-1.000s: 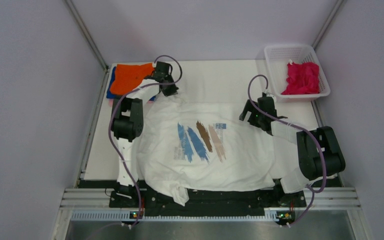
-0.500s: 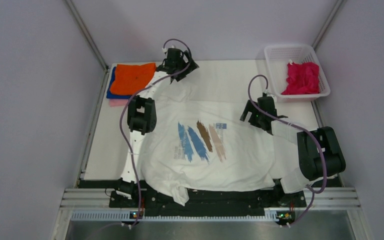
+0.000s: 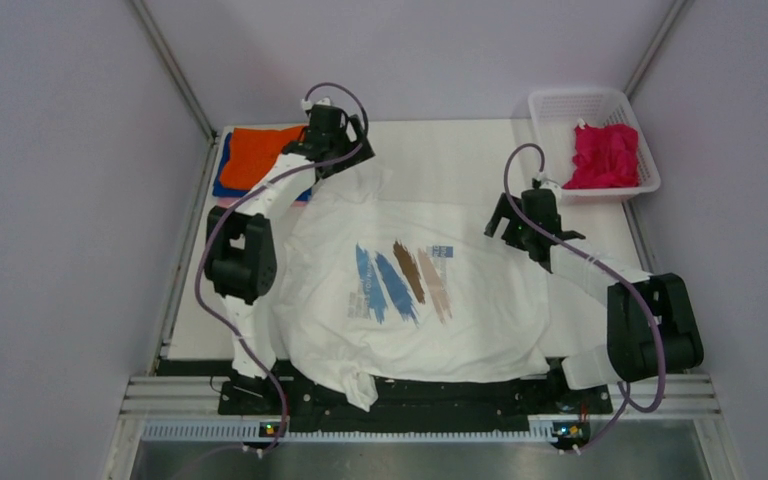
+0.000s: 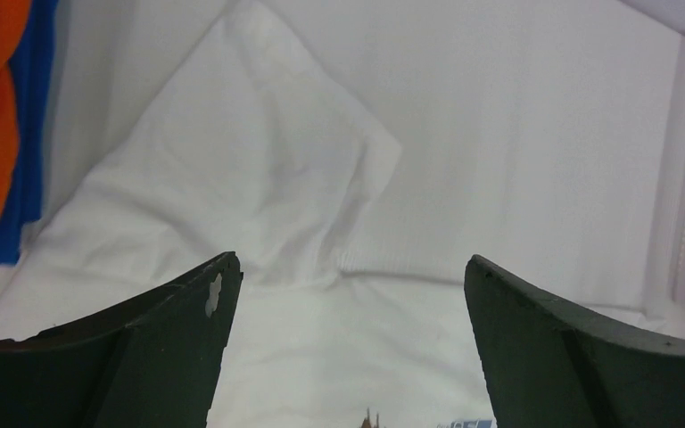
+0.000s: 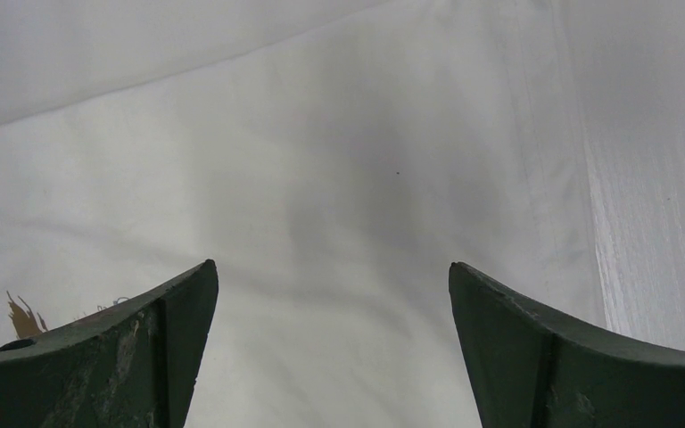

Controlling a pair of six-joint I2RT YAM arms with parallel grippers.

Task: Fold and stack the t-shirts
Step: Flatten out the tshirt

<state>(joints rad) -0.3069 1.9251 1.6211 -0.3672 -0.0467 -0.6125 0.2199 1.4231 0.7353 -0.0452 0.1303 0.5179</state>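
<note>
**Q:** What lies leftmost?
**A:** An orange t-shirt (image 3: 260, 155), folded on top of a blue t-shirt (image 3: 222, 172), just off the far-left corner of the white printed t-shirt (image 3: 480, 310).

**Q:** And the left gripper (image 3: 345, 158)?
**A:** It hangs over the printed shirt's rumpled far-left sleeve (image 4: 259, 169), jaws spread wide, gripping nothing.

**Q:** How does the printed shirt lie?
**A:** Print up and not yet folded. Its near side spills over the table edge.

**Q:** Farther right?
**A:** The right gripper (image 3: 512, 230) hovers above the printed shirt's right side, equally wide and empty. Beyond that shirt's far-right corner, a magenta t-shirt (image 3: 605, 155) sits in a white mesh basket (image 3: 560, 105).

**Q:** How is this step best done?
**A:** Probably by flattening the sleeve first. Each gripper then pinches a matching edge and carries it towards the print, clear of the orange stack.
</note>
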